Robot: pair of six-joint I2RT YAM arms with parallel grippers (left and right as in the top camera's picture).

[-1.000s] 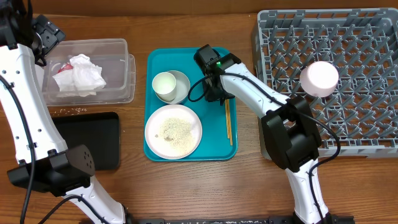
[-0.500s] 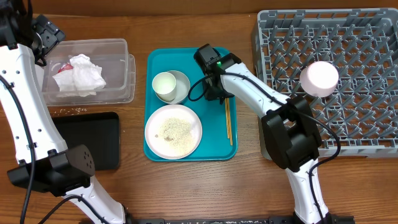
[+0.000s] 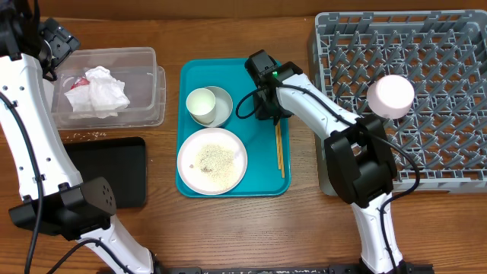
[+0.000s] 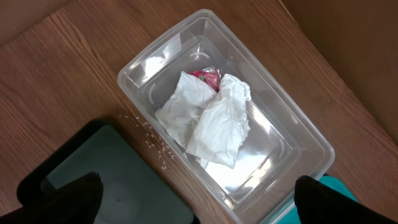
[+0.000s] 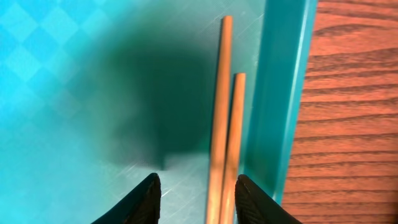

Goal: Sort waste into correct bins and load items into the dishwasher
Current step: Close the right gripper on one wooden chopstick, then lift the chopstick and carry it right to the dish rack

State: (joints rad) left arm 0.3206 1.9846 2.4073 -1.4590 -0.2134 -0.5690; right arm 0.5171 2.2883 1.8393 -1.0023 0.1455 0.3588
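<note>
My right gripper (image 3: 271, 111) (image 5: 199, 200) hangs low over the right side of the teal tray (image 3: 228, 72), open, its fingers either side of two wooden chopsticks (image 5: 222, 106) (image 3: 279, 148). The right finger is close beside them and the left stands apart. A white cup (image 3: 200, 103) sits inside a pale grey bowl (image 3: 224, 100), and a round white plate (image 3: 228, 169) carries rice grains (image 3: 211, 158). A pinkish bowl (image 3: 391, 96) lies upside down in the grey dish rack (image 3: 426, 53). My left gripper (image 3: 52, 44) (image 4: 193, 200) hovers wide open above the clear tub (image 4: 292, 124) (image 3: 144, 61), which holds crumpled napkins (image 4: 214, 124) (image 3: 99, 91) and a red wrapper (image 4: 208, 76).
A shallow black tray (image 3: 114, 171) (image 4: 106, 180) lies in front of the tub, with scattered rice grains (image 4: 152, 138) on the wood between them. The teal tray's raised right wall (image 5: 283, 93) runs just beside the chopsticks.
My right gripper has shifted slightly to the right, toward the chopsticks. The left arm and everything else stay put.
</note>
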